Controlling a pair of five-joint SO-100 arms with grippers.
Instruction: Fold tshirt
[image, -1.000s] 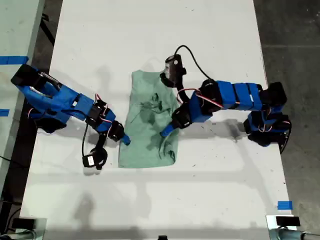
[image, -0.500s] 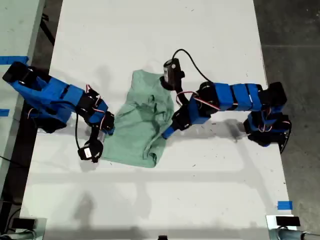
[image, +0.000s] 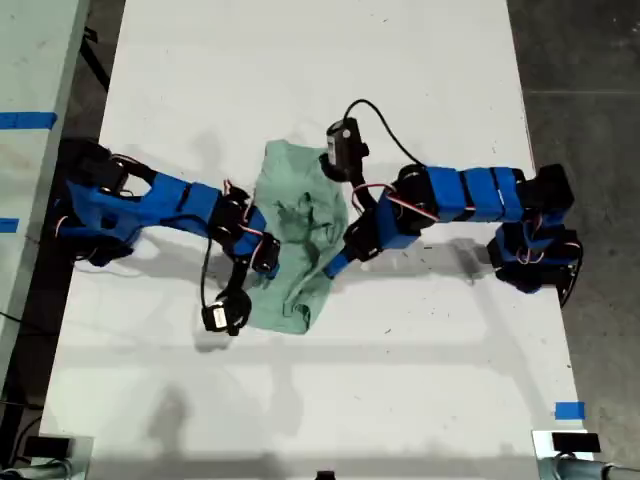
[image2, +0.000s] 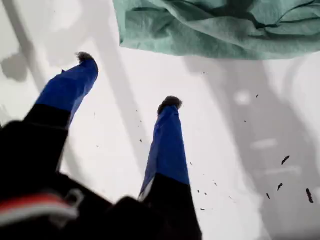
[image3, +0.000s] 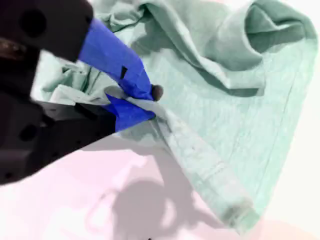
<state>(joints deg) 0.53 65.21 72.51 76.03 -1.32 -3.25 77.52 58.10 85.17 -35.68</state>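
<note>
White bench, tshirt bunched mid-surface. My second tool is clamped on its hem; my first tool gapes empty. Risk: one-sided pulling bunches cloth further.

Exterior overhead, both wrist views close, all sharing tshirt
</note>
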